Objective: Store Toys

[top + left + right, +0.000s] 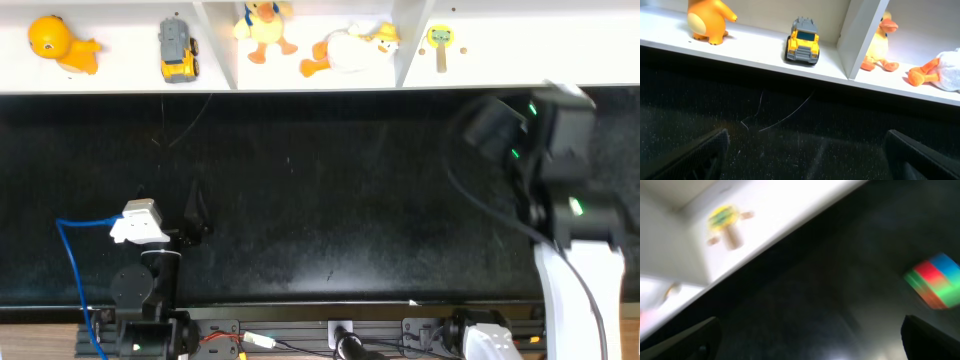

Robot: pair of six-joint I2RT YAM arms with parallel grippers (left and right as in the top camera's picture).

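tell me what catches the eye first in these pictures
The white shelf along the far edge of the black table stands out, bright toys in its compartments: an orange figure and a yellow truck at left, an upright plush duck and a lying plush duck in the middle. Then a multicoloured block on the table near the right tool.

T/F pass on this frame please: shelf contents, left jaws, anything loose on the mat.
1. The yellow truck shares a shelf compartment with the orange toy. True.
2. The white duck stands upright. False: it lies down next to the yellow duck.
3. The left jaws hold a toy. False: they stand open and empty.
4. A multicoloured block sits on the black mat. True.
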